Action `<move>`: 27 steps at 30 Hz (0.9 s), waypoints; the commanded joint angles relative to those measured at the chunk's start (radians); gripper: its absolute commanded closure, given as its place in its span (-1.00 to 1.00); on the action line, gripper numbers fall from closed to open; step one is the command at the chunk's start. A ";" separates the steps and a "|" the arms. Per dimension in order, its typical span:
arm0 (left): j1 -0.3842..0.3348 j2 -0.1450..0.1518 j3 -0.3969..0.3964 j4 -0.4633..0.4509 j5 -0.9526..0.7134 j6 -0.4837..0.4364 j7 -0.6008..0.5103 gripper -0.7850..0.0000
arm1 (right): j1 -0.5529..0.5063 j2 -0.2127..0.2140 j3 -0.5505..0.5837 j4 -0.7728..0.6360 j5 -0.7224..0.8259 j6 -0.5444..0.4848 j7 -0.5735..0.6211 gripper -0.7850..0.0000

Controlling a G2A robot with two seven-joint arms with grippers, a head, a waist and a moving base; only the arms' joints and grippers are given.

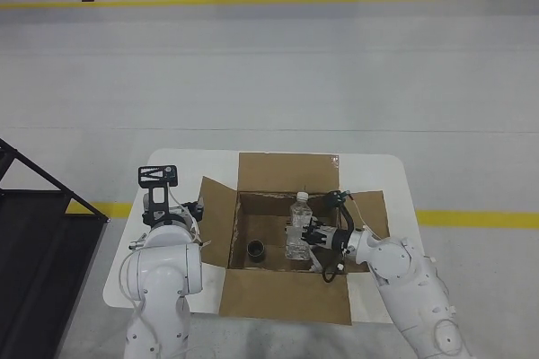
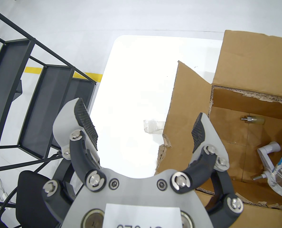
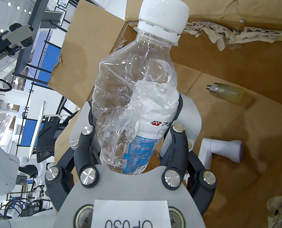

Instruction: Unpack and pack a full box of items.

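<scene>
The bottle's (image 3: 136, 77) base is hidden behind the right gripper (image 3: 137, 119), which is clamped on its crumpled body over the middle of the open box (image 1: 287, 170). On the box floor lie a small metal-tipped vial (image 3: 225, 92), a white handle (image 3: 223, 148) partly covered by a finger, and a dark round item (image 1: 256, 249) too small to identify. The left gripper (image 2: 143, 122) hangs over the table (image 2: 122, 84) beside the box, fingers apart.

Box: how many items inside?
4: bottle in the right end effector; vial at the far side; white handle beside the bottle; dark ring at the left side. More may be hidden.
</scene>
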 commanded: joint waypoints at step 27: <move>0.000 0.000 0.000 0.000 0.000 0.000 0.000 -1.00 | -0.308 0.140 0.656 -0.236 -0.036 0.053 0.105 1.00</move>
